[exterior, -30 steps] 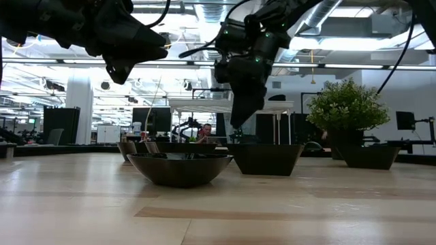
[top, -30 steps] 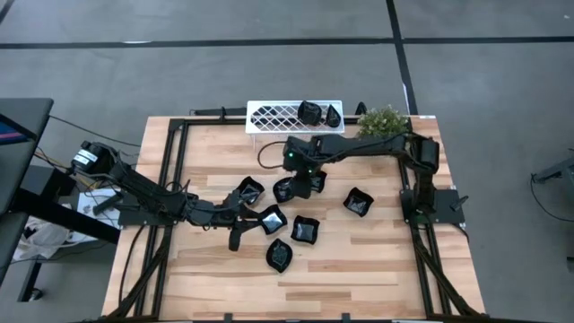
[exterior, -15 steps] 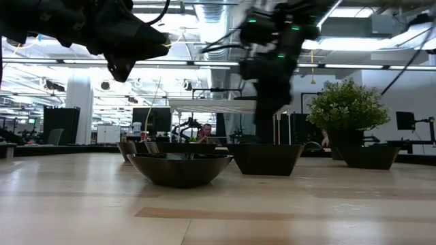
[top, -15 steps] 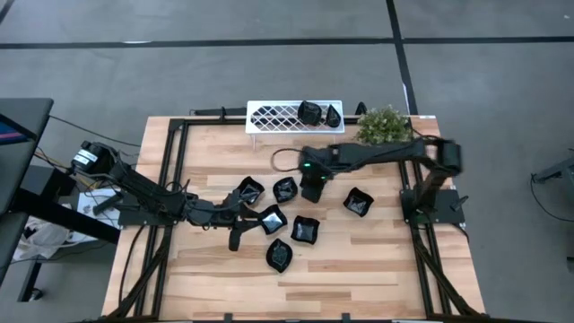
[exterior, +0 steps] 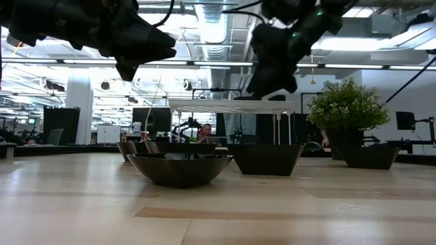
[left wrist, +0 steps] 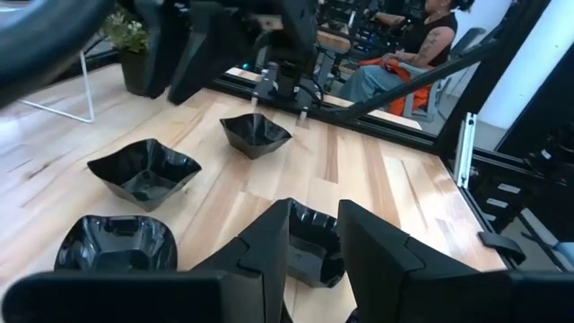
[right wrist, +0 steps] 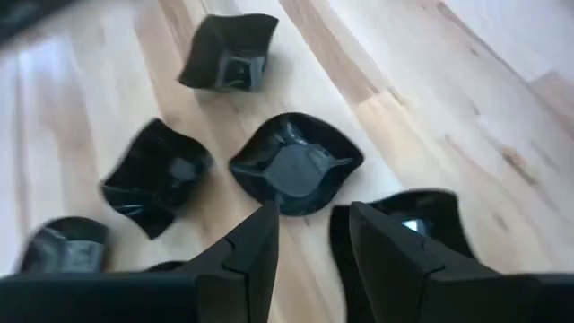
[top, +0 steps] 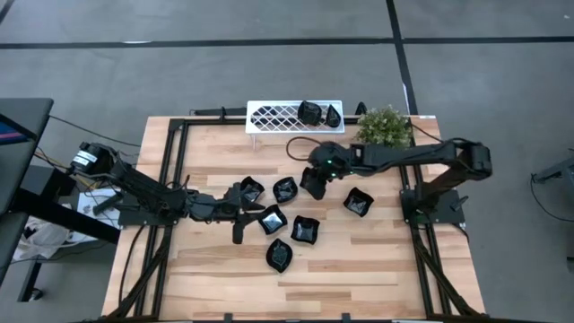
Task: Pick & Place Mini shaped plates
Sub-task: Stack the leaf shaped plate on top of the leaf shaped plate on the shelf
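On the left, my left gripper hangs above the wooden table, just left of the loose cluster of black plates. In my left wrist view its two fingers stand parted with nothing pinched; a scalloped plate lies on the wood beyond the gap between them. In the low view this gripper sits well above the plates.

Seven plates lie spread over the middle of the table. Three sit side by side on the far side of the cluster, three lie nearer, and one lies alone to the right.

My right gripper hovers over the right end of the far three, raised clear of the table in the low view. Its fingers are spread a little, with bare wood showing between them; I see nothing held. A leaf-shaped plate lies just ahead of them.

At the far edge stands a white rack holding two more black plates at its right end, with a green plant just to its right. A person sits beyond the table's right side.
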